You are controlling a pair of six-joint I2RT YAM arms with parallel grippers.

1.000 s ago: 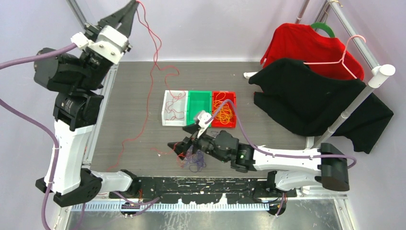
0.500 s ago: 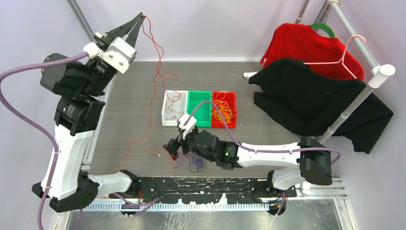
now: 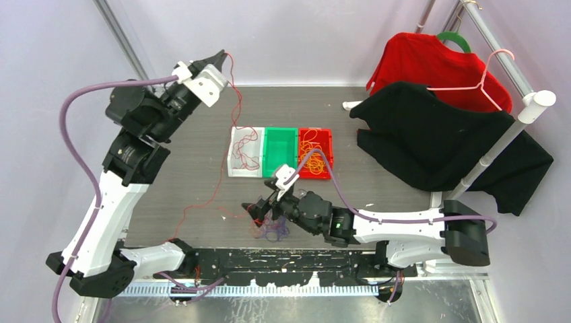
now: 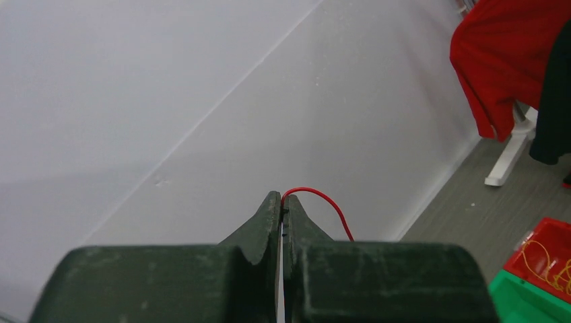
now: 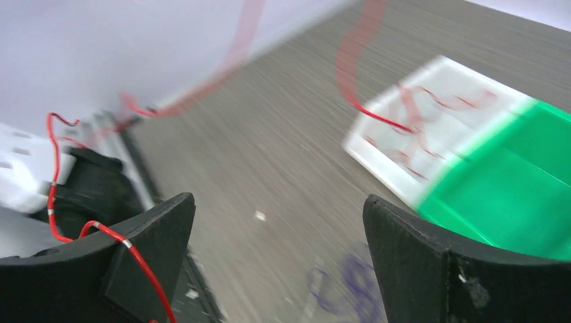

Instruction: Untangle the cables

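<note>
Left fingers (image 4: 264, 222) pinched shut on red cable (image 4: 322, 197), counter's (image 3: 323, 108) far-left corner — right fingers (image 5: 151, 225) wide apart over purple cables (image 3: 273, 232).

The right gripper (image 5: 276, 205) has its two black fingers (image 5: 145, 235) spread wide, one in each lower corner. A red cable (image 5: 143, 268) crosses the left finger. Between the fingers lies the grey table (image 5: 269, 148), with blurred purple strands (image 5: 350, 282) near the bottom edge. Further off, a white bin (image 5: 384, 171) holding red strands (all smeared by motion blur) touches a green bin (image 5: 512, 175).
</note>
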